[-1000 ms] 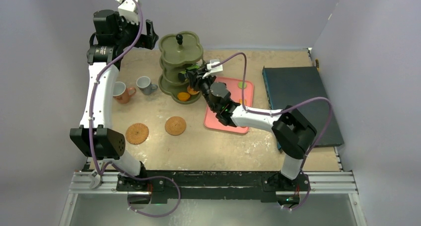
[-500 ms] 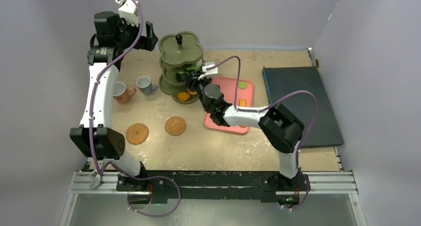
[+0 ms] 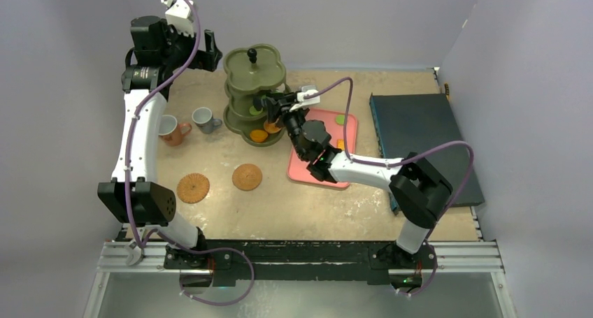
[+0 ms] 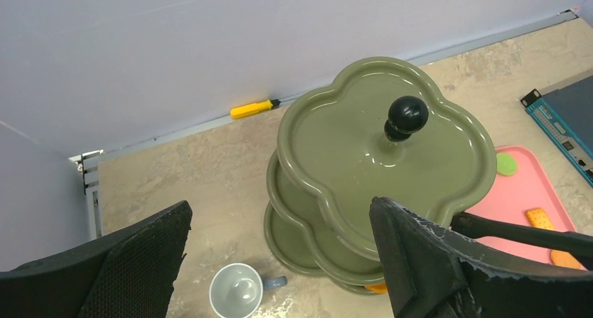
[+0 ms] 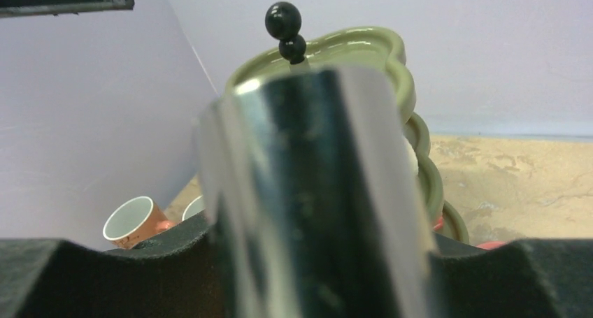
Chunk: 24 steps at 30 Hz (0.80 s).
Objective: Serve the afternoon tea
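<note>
two brown round coasters (image 3: 193, 187) (image 3: 247, 177) lie flat at the near side of the sandy, speckled desk (image 3: 280, 206). they look woven and bumpy, and they sit near each other but do not touch.

to the right is a flat pink tray (image 3: 349, 131) with round corners. a small round green pastry (image 3: 340, 119) and a little orange pastry (image 3: 340, 145) shaped like a biscuit lie on it. a flat dark blue box (image 3: 419, 143) lies further right.

the right arm reaches over the tray. its end effector (image 3: 276, 112) is up against the side of the stand and pinches the tongs (image 5: 315, 192), which look smooth and shiny up close. the tips of the tongs are hidden.

past the coasters stand two small cups with handles, a terracotta cup (image 3: 171, 129) and a grey-blue cup (image 3: 204, 119), both upright, just left of the stand.

the olive stand (image 3: 269, 70) is glossy, with three clover-shaped tiers and a round black knob (image 3: 253, 54) on top. the top tier is bare. an orange pastry (image 3: 259, 135) lies on the bottom tier, and another orange bit (image 3: 271, 127) shows just beside the right end effector. i cannot tell if the tongs touch it.

the left end effector (image 4: 280, 210) hangs high at the far left, above the stand, with its rough black fingers (image 4: 140, 262) spread wide and holding nothing. a small yellow tool (image 4: 250, 108) lies by the far wall.
</note>
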Each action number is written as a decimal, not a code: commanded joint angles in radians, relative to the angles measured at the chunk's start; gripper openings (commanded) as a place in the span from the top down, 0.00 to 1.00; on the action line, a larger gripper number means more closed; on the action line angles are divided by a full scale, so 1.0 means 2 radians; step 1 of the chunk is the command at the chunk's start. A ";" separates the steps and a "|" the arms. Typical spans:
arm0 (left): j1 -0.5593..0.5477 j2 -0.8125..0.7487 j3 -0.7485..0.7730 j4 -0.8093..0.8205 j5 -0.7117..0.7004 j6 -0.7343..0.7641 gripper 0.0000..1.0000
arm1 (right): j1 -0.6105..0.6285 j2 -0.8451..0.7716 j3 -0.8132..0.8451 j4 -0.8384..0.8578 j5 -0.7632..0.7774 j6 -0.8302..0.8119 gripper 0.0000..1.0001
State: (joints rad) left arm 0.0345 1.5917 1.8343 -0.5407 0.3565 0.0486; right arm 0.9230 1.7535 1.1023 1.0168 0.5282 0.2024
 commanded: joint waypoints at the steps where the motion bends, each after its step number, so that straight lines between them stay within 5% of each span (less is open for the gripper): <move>1: 0.005 -0.020 -0.002 0.013 0.008 -0.002 0.01 | 0.002 -0.014 -0.001 0.018 0.001 -0.012 0.47; 24: 0.006 -0.017 0.000 0.010 0.001 0.003 0.01 | 0.004 0.028 0.023 0.012 -0.022 0.000 0.65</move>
State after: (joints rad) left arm 0.0372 1.5906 1.8343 -0.5411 0.3622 0.0456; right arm 0.9249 1.7935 1.0843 0.9859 0.5018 0.2016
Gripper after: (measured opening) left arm 0.993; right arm 0.380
